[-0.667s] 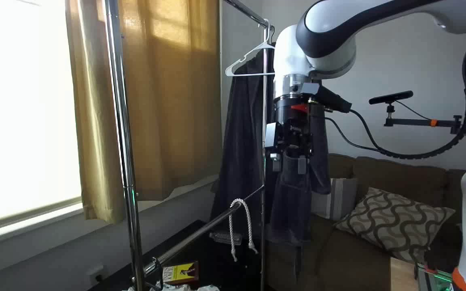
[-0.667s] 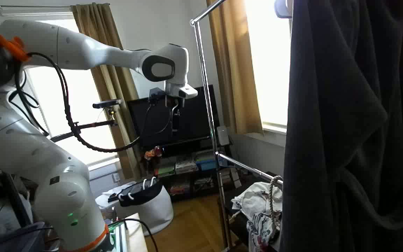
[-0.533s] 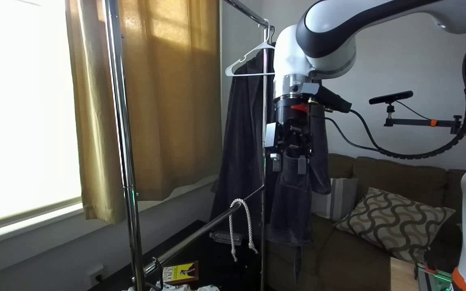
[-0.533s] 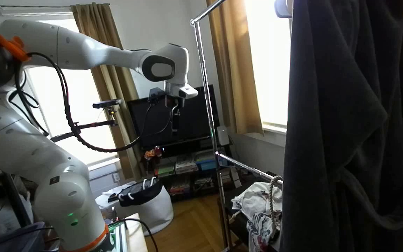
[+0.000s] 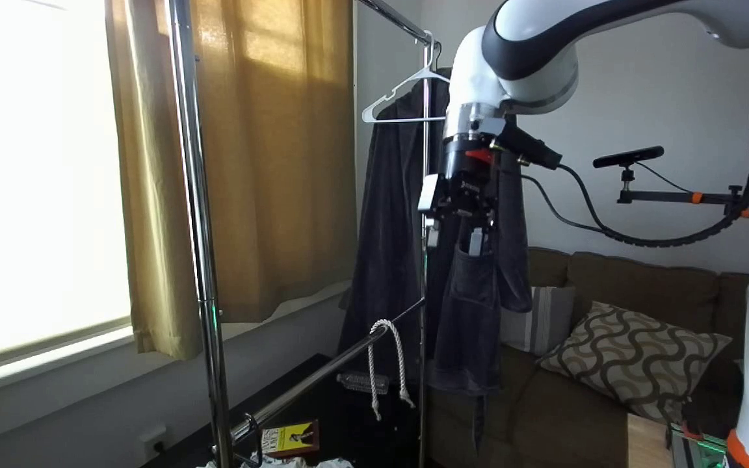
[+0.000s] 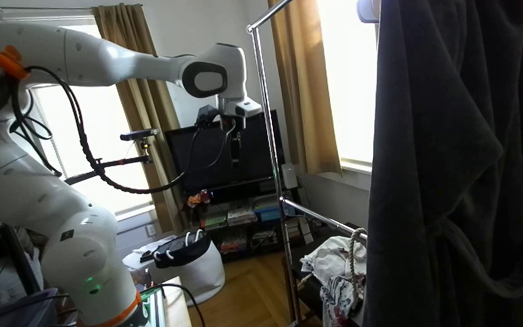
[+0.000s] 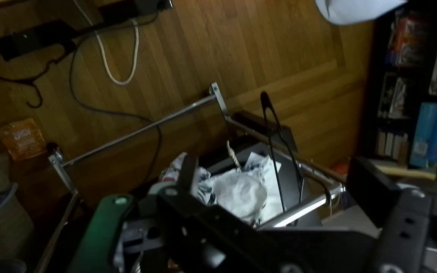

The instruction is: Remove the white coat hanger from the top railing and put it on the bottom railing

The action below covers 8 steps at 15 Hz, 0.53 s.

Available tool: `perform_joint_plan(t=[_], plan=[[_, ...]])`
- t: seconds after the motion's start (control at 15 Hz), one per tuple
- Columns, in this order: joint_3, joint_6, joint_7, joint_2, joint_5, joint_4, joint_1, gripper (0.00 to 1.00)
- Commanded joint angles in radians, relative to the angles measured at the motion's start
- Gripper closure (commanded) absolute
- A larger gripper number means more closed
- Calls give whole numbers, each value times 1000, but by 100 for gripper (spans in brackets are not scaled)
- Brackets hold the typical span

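The white coat hanger point(image 5: 400, 120) hangs by its hook from the far end of the top railing point(image 5: 397, 18), in front of the dark robe; the arm covers its right end. It does not show in the wrist view. The top railing also shows in an exterior view point(image 6: 268, 16). The bottom railing point(image 5: 322, 372) runs lower between the poles; it shows too in the wrist view point(image 7: 298, 212). My gripper point(image 5: 454, 238) points down, tilted, below the hanger's level and apart from it. Its fingers are spread with nothing between them, also in the wrist view point(image 7: 279, 182).
A white rope point(image 5: 374, 361) drapes over the bottom railing. A dark robe point(image 5: 394, 214) hangs behind the gripper. A silver pole point(image 5: 196, 195) stands at the near end. A black hanger point(image 7: 271, 125) hooks on the bottom railing. A couch point(image 5: 641, 279) stands behind.
My arm has risen. The gripper has moved up and slightly left in an exterior view, and it has tilted from upright. The hanger, robe and rack have not moved.
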Motion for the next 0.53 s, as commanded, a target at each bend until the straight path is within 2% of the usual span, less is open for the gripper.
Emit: perform_joint_plan(t=[0.0, 0.33, 0.4, 0.47], plan=[[-51, -31, 41, -83, -31, 101, -81, 0], [-119, -63, 146, -104, 24, 361, -164, 0], [-105, -18, 80, -102, 1, 279, -153, 0], [-113, -30, 100, -106, 7, 324, -162, 0]])
